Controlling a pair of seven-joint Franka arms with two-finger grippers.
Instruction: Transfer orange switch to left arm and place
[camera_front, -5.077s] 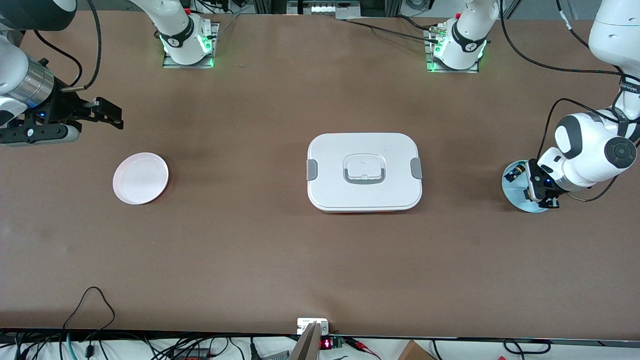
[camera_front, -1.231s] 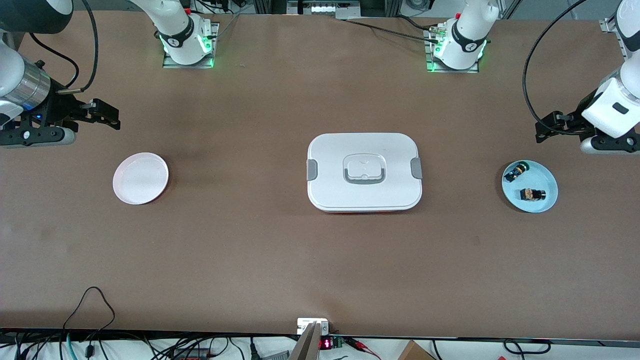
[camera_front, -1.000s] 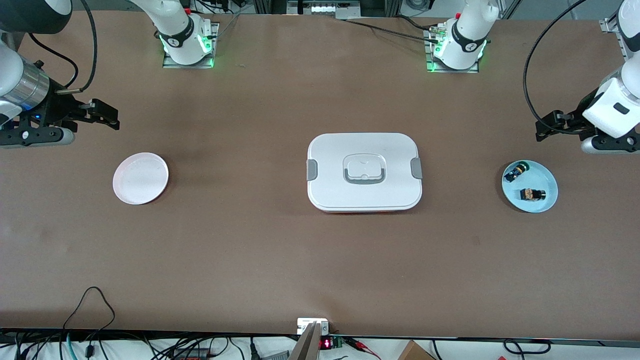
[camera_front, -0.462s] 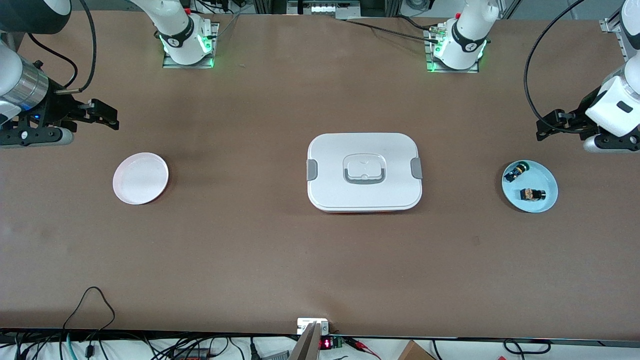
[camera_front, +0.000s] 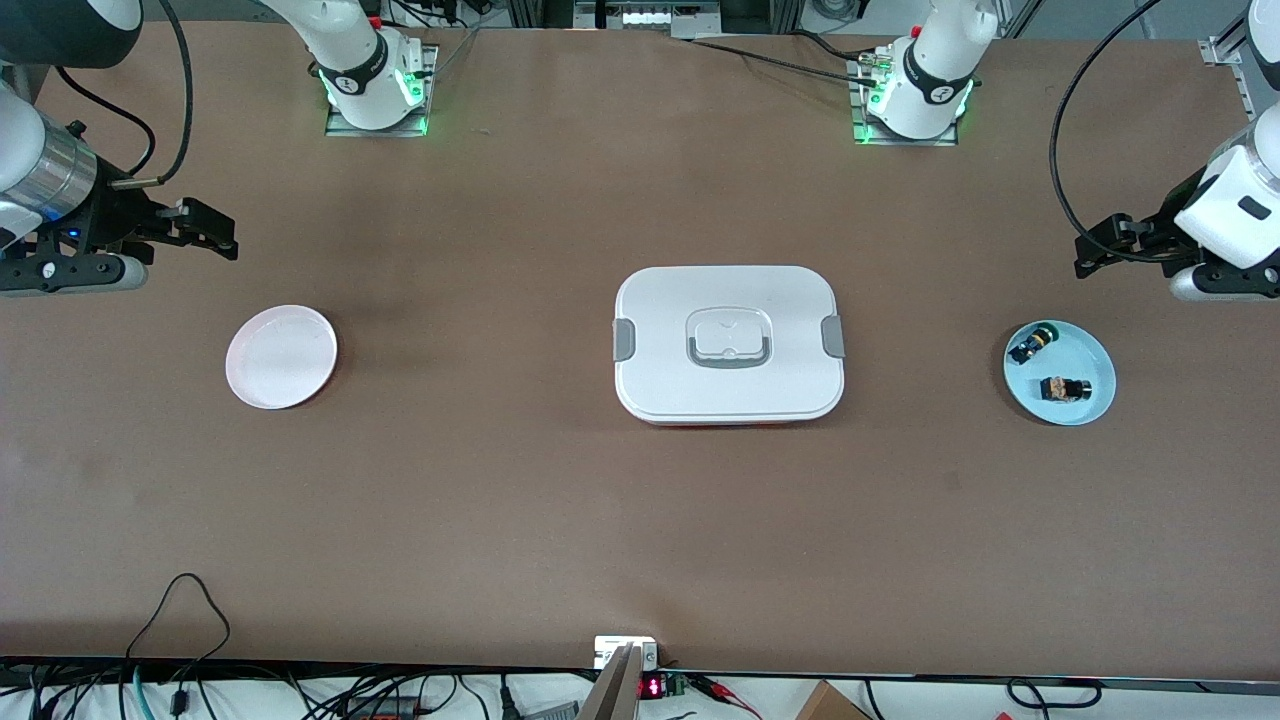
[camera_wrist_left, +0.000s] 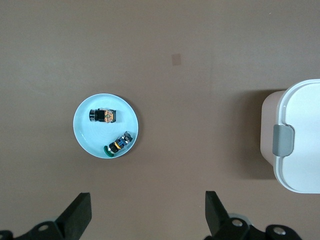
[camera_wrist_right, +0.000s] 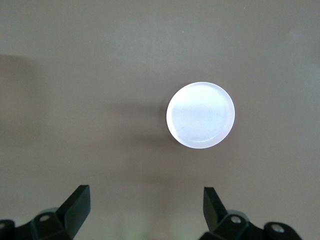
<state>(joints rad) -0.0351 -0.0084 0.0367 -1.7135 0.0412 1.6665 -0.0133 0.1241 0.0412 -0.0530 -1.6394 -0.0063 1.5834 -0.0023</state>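
Brown tabletop (camera_front: 520, 500) carries the white box (camera_front: 729, 344) at its middle, lid on, with a grey latch at each short end and a recessed grey-edged handle on top. Toward the left arm's end of the table sits a light blue plate (camera_front: 1094, 402), well apart from the box. On it lies the orange switch (camera_front: 1064, 388), a tiny black piece with orange-tan parts, on its side in the part of the plate nearer the front camera. Just beside it, on the same plate but farther from that camera, lies a small black piece with blue and yellow-green parts (camera_front: 1032, 345); the two do not touch. The left gripper (camera_front: 1098, 249) hangs in the air over bare table just off the blue plate, toward the robots' bases, its fingers spread wide and holding nothing; the left wrist view shows the switch (camera_wrist_left: 102, 115) and the blue plate (camera_wrist_left: 85, 134) below it. Toward the right arm's end, an empty pink-white plate (camera_front: 281, 357) rests on the table. The right gripper (camera_front: 215, 230) waits in the air near that end, over bare table beside the pink-white plate (camera_wrist_right: 200, 115), fingers likewise parted and empty.
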